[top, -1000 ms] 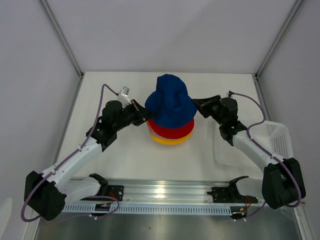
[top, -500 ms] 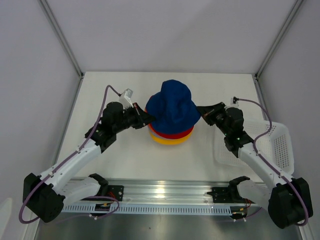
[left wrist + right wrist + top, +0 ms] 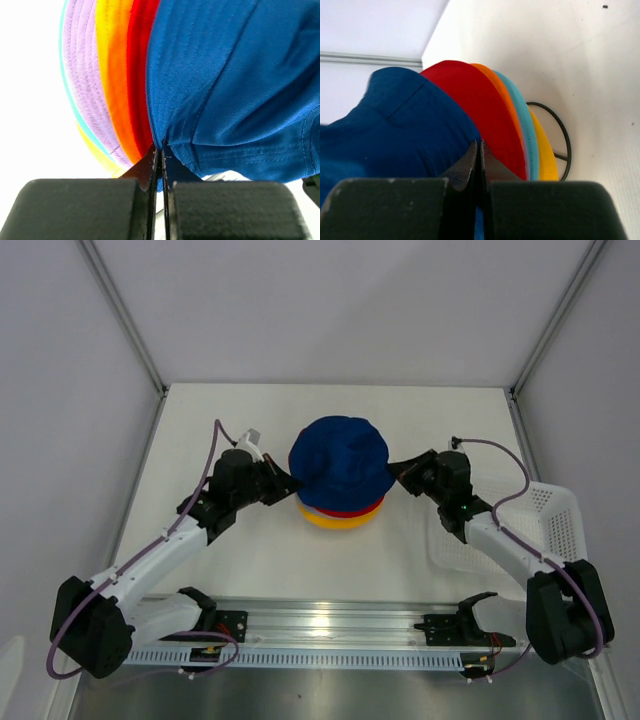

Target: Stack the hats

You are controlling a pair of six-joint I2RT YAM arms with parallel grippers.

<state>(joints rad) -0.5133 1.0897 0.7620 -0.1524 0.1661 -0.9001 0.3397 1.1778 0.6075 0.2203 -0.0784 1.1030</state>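
– Hats (image 3: 340,508) and end effectors: what is the grip state?
– Left end effector (image 3: 160,147): fingers pressed together, pinching the brim edge of the navy hat (image 3: 340,455). Right end effector (image 3: 479,145): likewise closed, with navy brim fabric caught between its fingers on the opposite side.
– Where is the navy hat?
– Centre of the overhead frame, crown up, lying over the pile and spanning between the two end effectors. The left one meets its left brim, the right one its right brim.
– What is under it?
– Red hat (image 3: 480,100) directly beneath, then the orange hat (image 3: 502,95), teal hat (image 3: 522,115) and yellow hat (image 3: 542,150) lowest. The left wrist view adds a lavender hat (image 3: 85,75) between the orange and teal edges. The brims are nested and fanned.
– And farther out?
– Thin black wire ring (image 3: 565,140) beside the yellow brim, lower right of the right wrist frame; cannot tell if they touch. White mesh basket (image 3: 545,525) at the overhead frame's right edge, on the white desk (image 3: 250,560), well apart from the pile.
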